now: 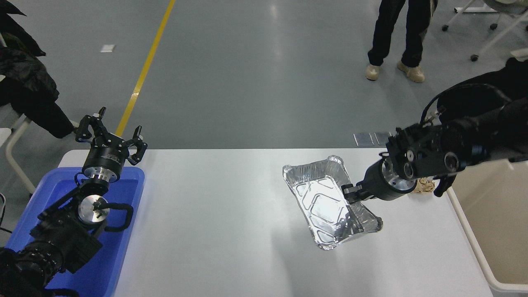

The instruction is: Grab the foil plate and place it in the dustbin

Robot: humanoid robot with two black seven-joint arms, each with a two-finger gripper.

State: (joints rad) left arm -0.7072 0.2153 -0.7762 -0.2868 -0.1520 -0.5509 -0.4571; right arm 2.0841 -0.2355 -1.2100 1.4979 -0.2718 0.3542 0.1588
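Left gripper [110, 133] parked over blue tray [128, 194], fingers spread, nothing held. Foil plate [326, 206] mid-table, seemingly lifted and tilted, empty, right rim clamped by right gripper [351, 193]. Step judged: carry. Next: swing right, clear dustbin [474, 243] rim, release. Crumpled tan paper [425, 185] beside the wrist; dustbin interior looks bare.

Grey glossy floor [255, 82] with a yellow line [144, 70] running across it, ceiling light glaring off it. White bench [214, 231] up front, wheeled chair legs [491, 24] top right.
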